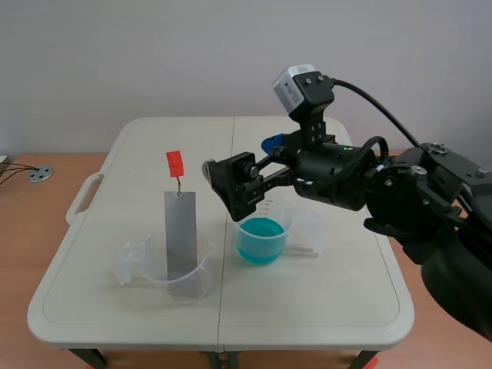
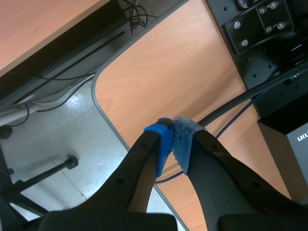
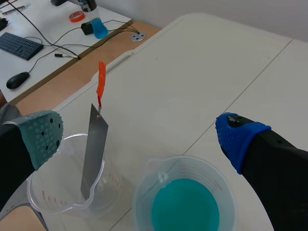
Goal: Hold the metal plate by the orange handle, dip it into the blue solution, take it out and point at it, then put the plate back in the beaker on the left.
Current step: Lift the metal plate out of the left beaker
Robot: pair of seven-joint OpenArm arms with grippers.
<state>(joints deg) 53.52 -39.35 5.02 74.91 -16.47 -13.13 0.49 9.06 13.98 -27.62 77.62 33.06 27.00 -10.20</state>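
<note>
Risk lay with the metal plate (image 1: 181, 234), propped loosely in the left beaker (image 1: 201, 283): right jaws, open near its orange handle (image 1: 176, 163), could knock both over; left jaws sat closed, empty.

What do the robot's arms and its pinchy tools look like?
The arms are black and chunky. The right arm carries a small white camera box with a black cable curving from it. Its tool has two thick black fingers, ending in a soft dotted grey-green pad and a blue pad. The left tool has a blue and a pale dotted one too.
</note>
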